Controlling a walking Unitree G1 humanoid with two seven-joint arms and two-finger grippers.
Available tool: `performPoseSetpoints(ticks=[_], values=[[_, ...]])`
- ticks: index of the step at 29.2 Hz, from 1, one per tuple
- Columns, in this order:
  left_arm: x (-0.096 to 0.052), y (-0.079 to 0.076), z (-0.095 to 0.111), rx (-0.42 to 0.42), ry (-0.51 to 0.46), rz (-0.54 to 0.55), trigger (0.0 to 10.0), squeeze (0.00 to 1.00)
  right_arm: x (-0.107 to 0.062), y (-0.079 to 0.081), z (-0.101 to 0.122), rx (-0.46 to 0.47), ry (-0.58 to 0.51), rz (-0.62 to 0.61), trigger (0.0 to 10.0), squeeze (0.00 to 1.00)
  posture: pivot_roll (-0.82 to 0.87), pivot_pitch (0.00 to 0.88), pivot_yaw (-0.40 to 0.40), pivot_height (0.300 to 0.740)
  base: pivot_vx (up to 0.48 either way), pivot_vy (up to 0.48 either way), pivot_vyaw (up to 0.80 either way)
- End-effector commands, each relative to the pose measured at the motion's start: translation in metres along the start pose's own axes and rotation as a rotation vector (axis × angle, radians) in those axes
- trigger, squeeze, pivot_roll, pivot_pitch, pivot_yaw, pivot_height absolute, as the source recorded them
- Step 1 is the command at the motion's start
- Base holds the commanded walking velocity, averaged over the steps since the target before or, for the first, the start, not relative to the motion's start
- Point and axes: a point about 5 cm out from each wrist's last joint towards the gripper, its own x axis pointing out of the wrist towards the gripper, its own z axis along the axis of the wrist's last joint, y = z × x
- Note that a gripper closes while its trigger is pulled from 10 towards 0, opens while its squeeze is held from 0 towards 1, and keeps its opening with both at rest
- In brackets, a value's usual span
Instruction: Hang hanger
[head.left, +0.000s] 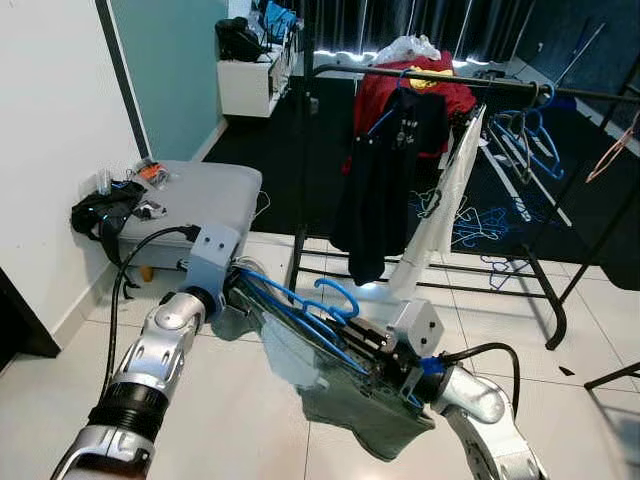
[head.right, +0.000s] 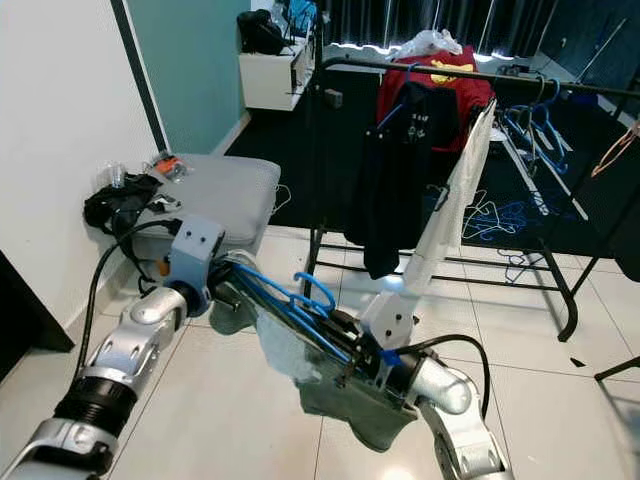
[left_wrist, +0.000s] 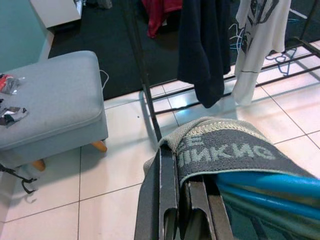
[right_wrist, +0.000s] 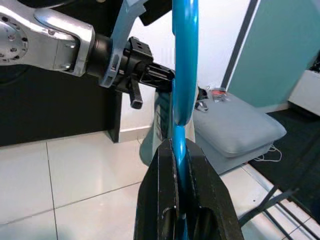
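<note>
Nearest the camera, low over the tiles, both grippers carry a blue hanger (head.left: 300, 310) with a grey garment (head.left: 370, 405) draped on it. The right gripper (head.left: 385, 352) is clamped narrow on the plastic near the hook; the left gripper (head.left: 243, 284) pinches only the garment's waistband. Stiff, light plastic should bear a firm pinch; the soft cloth may slip or swing, so the hook side looks the better hold. Beyond stands the rack (head.left: 440, 75), well apart.
</note>
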Motion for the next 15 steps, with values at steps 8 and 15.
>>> performPoseSetpoints(ticks=[8,15], values=[[-0.013,0.091,0.011,0.002,0.027,0.341,0.0,0.0,-0.043,-0.007,-0.022,0.143,0.042,-0.171,10.0,0.0,-0.02,0.0,-0.018,0.74,0.0,0.0,0.0],[-0.013,0.093,0.015,-0.007,0.013,0.326,1.6,0.0,-0.049,-0.009,-0.028,0.15,0.058,-0.185,10.0,0.0,-0.02,0.001,-0.013,0.74,0.0,0.0,0.0]])
